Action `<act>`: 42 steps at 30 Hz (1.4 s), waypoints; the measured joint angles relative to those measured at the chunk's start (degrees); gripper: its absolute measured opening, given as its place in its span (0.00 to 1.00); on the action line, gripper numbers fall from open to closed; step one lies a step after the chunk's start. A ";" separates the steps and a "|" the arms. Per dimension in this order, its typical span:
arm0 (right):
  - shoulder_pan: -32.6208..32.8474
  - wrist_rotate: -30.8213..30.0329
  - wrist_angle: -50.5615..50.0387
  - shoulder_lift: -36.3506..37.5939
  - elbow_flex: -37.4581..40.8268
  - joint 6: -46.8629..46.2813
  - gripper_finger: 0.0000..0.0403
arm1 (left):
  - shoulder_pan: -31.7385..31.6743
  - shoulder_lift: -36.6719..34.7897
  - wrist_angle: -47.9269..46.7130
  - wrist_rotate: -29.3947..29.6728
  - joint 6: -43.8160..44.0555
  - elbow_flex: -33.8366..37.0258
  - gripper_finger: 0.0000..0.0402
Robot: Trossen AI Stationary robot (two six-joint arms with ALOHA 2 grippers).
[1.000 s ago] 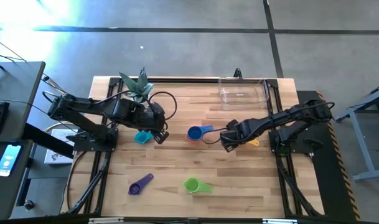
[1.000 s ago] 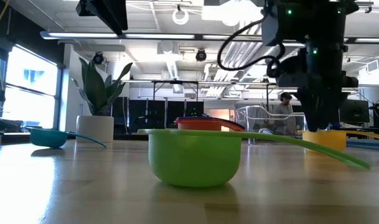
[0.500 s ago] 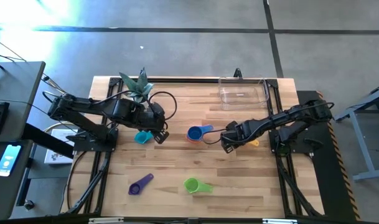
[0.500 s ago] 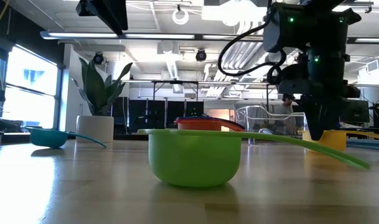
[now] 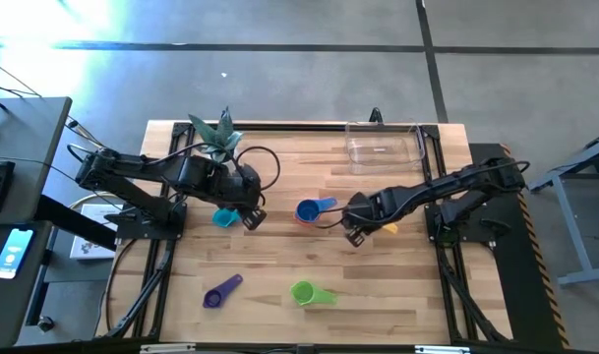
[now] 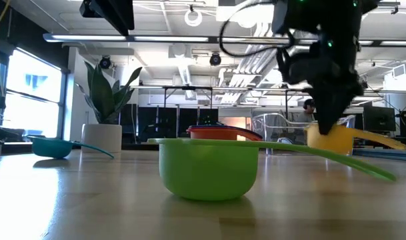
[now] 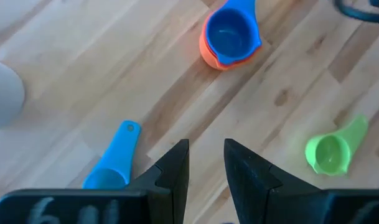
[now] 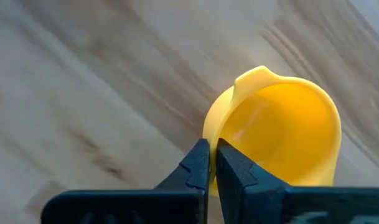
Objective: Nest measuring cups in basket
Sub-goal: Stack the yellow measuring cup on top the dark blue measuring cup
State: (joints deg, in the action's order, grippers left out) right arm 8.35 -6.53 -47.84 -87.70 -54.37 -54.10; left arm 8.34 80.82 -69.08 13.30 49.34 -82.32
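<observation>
Right gripper [image 8: 212, 163] was clamped on the rim of the yellow cup [image 8: 282, 130], fingers pinching the wall near the spout, and the low view showed that cup [image 6: 331, 138] lifted off the surface [image 5: 378, 285]. In the high view it hung just right of the blue cup [image 5: 308, 210], which sat nested in the orange cup [image 7: 209, 55] mid-surface. The pinch on a thin wall looked slight, so the carry would want to be slow and level, with the cup kept from swinging on its rim, and set down squarely rather than dropped. The basket [image 5: 385, 145] stood well apart at the far edge, with no cup visible inside.

Left gripper [image 7: 206, 163] waited with its fingers slightly apart over bare table just right of the teal cup [image 5: 223, 216].

Counted on view: six cups, namely yellow, blue, orange, teal, a purple cup [image 5: 220, 292] and a green cup [image 5: 304, 292]; no red one could be seen. One basket, one plant [image 5: 218, 133], two arms.
</observation>
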 joint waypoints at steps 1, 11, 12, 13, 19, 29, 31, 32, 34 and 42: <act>0.16 -0.23 -0.17 0.00 -1.20 0.80 0.01 | 0.00 0.00 -0.02 -0.38 0.04 0.00 0.22; 1.14 -6.14 0.79 0.00 -14.03 19.73 0.00 | -0.11 0.00 -0.02 -4.78 3.04 0.00 0.22; 0.97 -6.88 1.26 -0.06 -15.08 21.83 0.00 | -0.11 0.00 -0.02 -5.17 3.04 0.00 0.22; 0.72 -7.17 1.75 -0.27 -16.09 23.91 0.00 | -0.07 0.00 -0.02 -5.35 3.06 0.00 0.22; -0.62 -6.96 1.71 -4.01 -22.48 34.47 0.00 | -0.07 0.00 0.26 -5.48 3.54 0.00 0.22; -0.86 -6.81 -2.85 -14.02 -33.68 42.49 0.00 | -0.07 -0.02 0.90 -5.31 3.52 0.00 0.22; -0.84 -6.81 -4.20 -15.58 -35.08 43.90 0.00 | -0.07 -0.04 0.90 -5.28 3.50 0.00 0.22; -0.82 -6.79 -4.52 -16.30 -35.60 44.49 0.00 | -0.07 -0.04 0.90 -5.28 3.50 0.00 0.22; -0.82 -6.69 -4.73 -17.36 -35.99 46.17 0.00 | -0.07 -0.04 0.92 -5.28 3.48 0.00 0.22; -0.82 -5.23 -3.31 -20.04 -35.78 53.30 0.00 | -0.07 -0.04 1.11 -5.24 3.01 0.00 0.22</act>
State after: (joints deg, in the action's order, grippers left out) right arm 7.53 -11.76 -51.15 -107.75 -90.15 -0.80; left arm 8.27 80.77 -67.97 8.05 52.35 -82.32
